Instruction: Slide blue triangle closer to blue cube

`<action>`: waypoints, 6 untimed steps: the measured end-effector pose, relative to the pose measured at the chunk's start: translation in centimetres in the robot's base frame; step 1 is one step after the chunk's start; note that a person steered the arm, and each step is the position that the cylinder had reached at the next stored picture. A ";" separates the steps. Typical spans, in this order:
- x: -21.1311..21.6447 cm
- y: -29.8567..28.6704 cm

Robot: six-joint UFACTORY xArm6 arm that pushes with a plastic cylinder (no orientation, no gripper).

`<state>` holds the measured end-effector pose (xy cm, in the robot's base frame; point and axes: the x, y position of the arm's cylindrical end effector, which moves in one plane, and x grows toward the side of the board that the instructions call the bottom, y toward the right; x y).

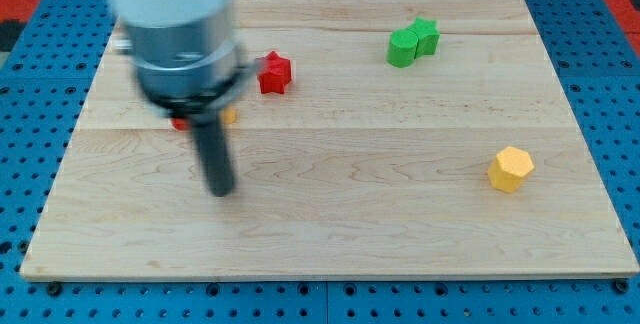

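Blue triangle and blue cube: neither can be made out anywhere in the camera view, so I cannot say where the triangle sits or how far it lies from the cube; either one may be hidden behind the arm.

Largest is the tabletop (330, 224), a pale wooden board that fills most of the view, resting on a blue perforated base (610, 84). Next in size is the arm (175, 34), a blurred grey cylinder coming down from the view's top left, ending in the dark rod. I carry no fingers, so nothing is open, closed or gripping; the rod simply ends in my tip (220, 190), which stands on bare wood left of the board's centre, touching no block.

Among the blocks, two green ones (412, 42) sit pressed together near the view's top right, their shapes hard to tell apart. A yellow hexagonal block (511, 168) lies alone at the view's right, well apart from everything else. A red star-like block (274, 72) sits just right of the arm. Smallest are slivers of a red block (179, 123) and a yellow-orange block (230, 115) peeking from under the arm, above my tip; their shapes are hidden.
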<state>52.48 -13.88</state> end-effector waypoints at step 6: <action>-12.7 -8.6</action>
